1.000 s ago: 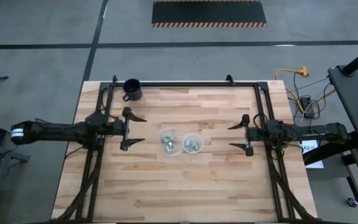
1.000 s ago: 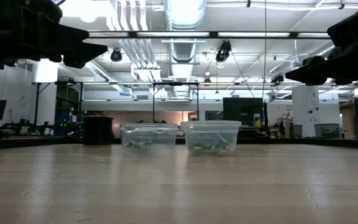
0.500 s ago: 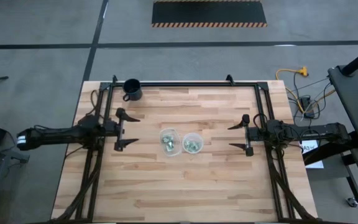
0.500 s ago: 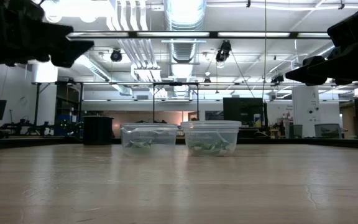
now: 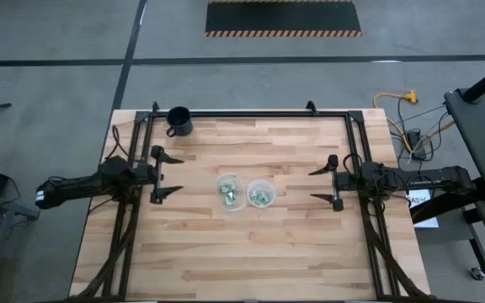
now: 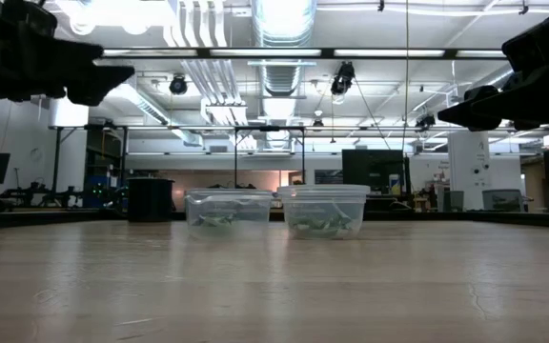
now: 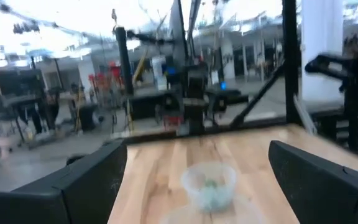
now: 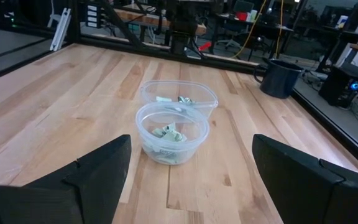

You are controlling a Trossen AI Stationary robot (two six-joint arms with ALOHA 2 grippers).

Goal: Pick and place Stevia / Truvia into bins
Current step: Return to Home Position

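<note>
Two clear plastic bins stand side by side on their bases at the table's middle, the left one (image 5: 228, 190) and the right one (image 5: 260, 194); both hold pale green and white packets (image 8: 168, 133). In the low view the bins (image 6: 229, 208) (image 6: 324, 210) show the packets behind their walls. My left gripper (image 5: 166, 175) is open, raised over the table left of the bins. My right gripper (image 5: 320, 184) is open, raised to the right of the bins, with the nearer bin (image 8: 171, 140) between its fingers' lines of sight.
A black mug (image 5: 178, 121) stands near the table's far-left corner. A dark metal frame (image 5: 251, 113) runs along the far edge and down both sides. Bare wood lies on the near half of the table (image 5: 251, 252).
My left gripper has drawn back toward the table's left edge, away from the bins, staying open. The right arm, bins and packets have kept still.
</note>
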